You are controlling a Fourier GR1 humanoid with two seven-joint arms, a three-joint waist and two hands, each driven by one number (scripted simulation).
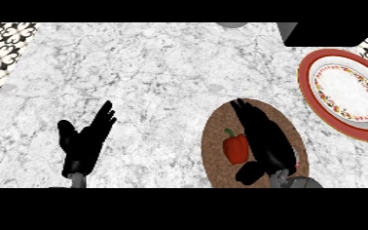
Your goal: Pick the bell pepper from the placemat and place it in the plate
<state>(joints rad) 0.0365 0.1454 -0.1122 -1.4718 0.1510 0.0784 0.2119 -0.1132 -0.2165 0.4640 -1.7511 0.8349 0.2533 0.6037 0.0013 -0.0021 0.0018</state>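
A pale marble counter [158, 78] fills the view, seen from steeply above. Near its right edge lies a round plate [307, 85] with a red rim and a white centre ringed by a patterned band; part of it runs out of view. Toward the counter's near edge, right of centre and apart from the plate, lies an oval brown placemat [215, 141].

The right hand [262, 136] lies over the middle of the placemat, its fingers long and nearly straight, pointing toward the far edge, with the thumb low near the mat's near end. The hand is spread fairly wide and holds nothing. The red bell pepper [236, 148], green stem toward the far edge, sits on the placemat just beside the hand's left side, between fingers and thumb; whether they touch cannot be told.

The left hand [86, 139] rests open, fingers up, near the counter's near-left edge.

The main risk, as a judgement: the pepper is rounded and smooth, and the hand lies alongside it, not around it. If the fingers close from this offset, they may nudge the pepper sideways across the mat or pinch only its edge, so it could roll free. A grasp that catches only part of the pepper could also let it slip during the carry to the plate.
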